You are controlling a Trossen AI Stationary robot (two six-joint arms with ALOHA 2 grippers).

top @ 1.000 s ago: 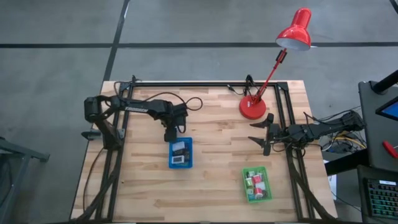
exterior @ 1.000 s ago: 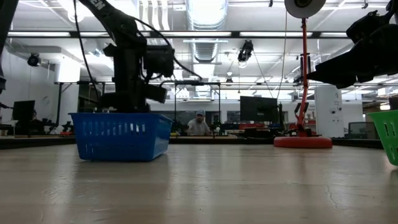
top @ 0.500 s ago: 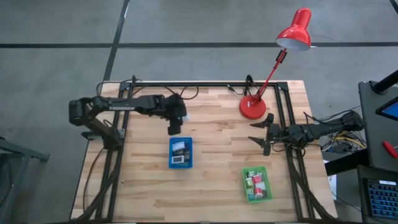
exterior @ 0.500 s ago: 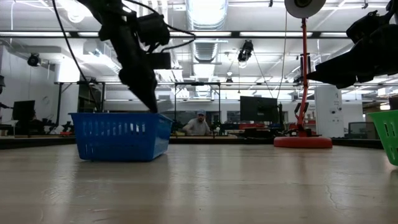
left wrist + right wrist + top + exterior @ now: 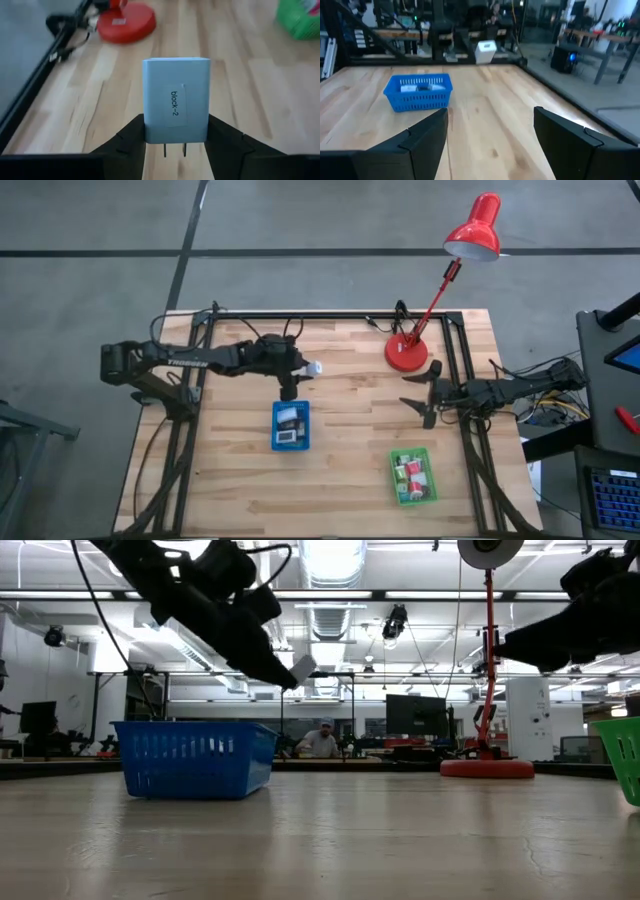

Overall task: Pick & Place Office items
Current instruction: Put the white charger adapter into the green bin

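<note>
Over on the left, the left gripper (image 5: 312, 368) hangs in the air above the pale wooden table (image 5: 340, 485), its jaws clamped on a small light-blue plug-in charger block (image 5: 175, 100) labelled "block-2" — the prongs poke out between the fingers. The blue plastic slatted tray (image 5: 290, 426) sits at about six o'clock from that gripper, a few small office items inside. Further right stands the red desk lamp (image 5: 408, 352); the right gripper (image 5: 417, 394) waits at its five o'clock — jaws apart, empty. The green plastic tray (image 5: 413, 475) lies at six o'clock of that gripper.
</note>
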